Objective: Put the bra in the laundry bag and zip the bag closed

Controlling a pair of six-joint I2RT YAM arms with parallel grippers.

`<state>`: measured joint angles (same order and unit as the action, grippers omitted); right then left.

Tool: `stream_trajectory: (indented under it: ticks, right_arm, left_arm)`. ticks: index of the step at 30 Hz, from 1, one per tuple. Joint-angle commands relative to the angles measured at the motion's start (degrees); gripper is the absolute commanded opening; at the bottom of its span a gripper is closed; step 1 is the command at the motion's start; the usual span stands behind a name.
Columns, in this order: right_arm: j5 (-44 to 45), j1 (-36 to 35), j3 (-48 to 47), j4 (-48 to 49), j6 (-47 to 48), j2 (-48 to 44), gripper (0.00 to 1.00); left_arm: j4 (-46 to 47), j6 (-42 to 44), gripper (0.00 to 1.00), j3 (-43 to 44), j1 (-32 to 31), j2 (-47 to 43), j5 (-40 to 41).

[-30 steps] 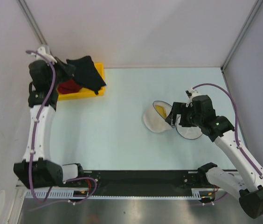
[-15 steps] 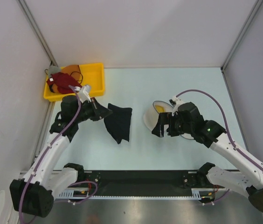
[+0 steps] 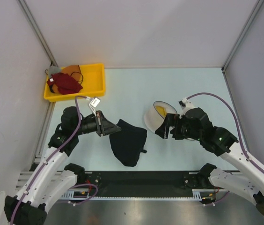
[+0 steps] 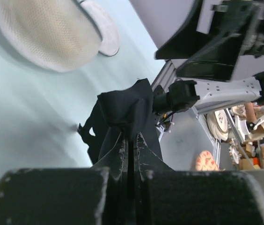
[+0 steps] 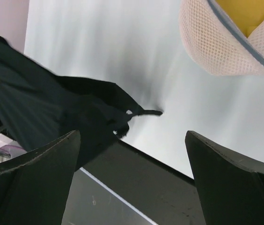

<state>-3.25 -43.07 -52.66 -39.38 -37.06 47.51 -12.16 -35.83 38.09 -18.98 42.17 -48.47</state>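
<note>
**Markings.** A small white tag [image 3: 93, 100] sits on the cable of the left arm; its print is too small to read. No other writing can be read in any view.

**Current state.**
- The left gripper [image 3: 105, 126], left of centre in the overhead view, has its jaws clenched on a fold of the black bra [image 3: 128, 142]. The garment spreads out to the lower right of the jaws. Whether its far edge rests on the surface [image 3: 188, 84] cannot be told.
- The laundry bag [image 3: 157, 117] lies right of centre, open, with something yellow showing inside. The bra is near it but apart from it.
- The right gripper [image 3: 165, 127] hovers just beside the lower right of the bag, jaws spread wide and holding nothing.
- A yellow bin [image 3: 97, 79] at the upper left holds a red garment [image 3: 65, 83].

**Change from earlier frames.**
- One second ago, the left arm held the bra over the bin at the upper left.
- Half a second ago, the bra hung left of centre. It now lies lower and further right, closer to the bag.
- The right gripper has shifted slightly to the left, jaws unchanged.
- The bag has not moved.
</note>
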Motion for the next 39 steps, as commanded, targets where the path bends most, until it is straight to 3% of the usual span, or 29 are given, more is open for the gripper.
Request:
stream_trajectory:
  ticks: [1, 5, 12, 16, 24, 33, 39]
  right_arm:
    - [2.2, -0.8, -1.8, -0.3, -2.8, 1.0, 1.00]
    - [2.5, -1.3, -2.0, 2.0, -2.0, 3.9, 1.00]
    - [1.4, -3.4, 0.9, 8.0, -2.2, 9.3, 1.00]
    - [-0.4, -3.4, 4.0, 16.5, -1.3, 12.9, 1.00]
    - [-6.4, -7.5, 2.8, 27.8, -0.7, 28.9, 1.00]
    - [-15.6, -8.5, -0.9, 34.9, 5.9, 37.2, 1.00]
    - [-15.9, -8.0, -1.0, 33.5, 9.6, 33.6, 1.00]
  left_arm:
    - [-6.6, 6.0, 0.00, 0.1, -0.2, 5.0, 8.5]
    - [-8.4, 7.5, 0.00, 0.6, 0.8, 12.3, 18.6]
    - [-8.6, 11.5, 0.00, 1.8, 2.9, 17.1, 27.6]
    - [-8.3, 11.2, 0.00, -0.2, 3.6, 17.9, 30.9]
    - [-7.7, 10.1, 0.00, -2.1, 5.8, 15.9, 32.8]
    - [-3.2, 14.1, 0.00, 1.7, 5.6, 16.0, 10.3]
    - [-2.6, 16.0, 0.00, 2.6, 4.9, 20.1, 0.7]
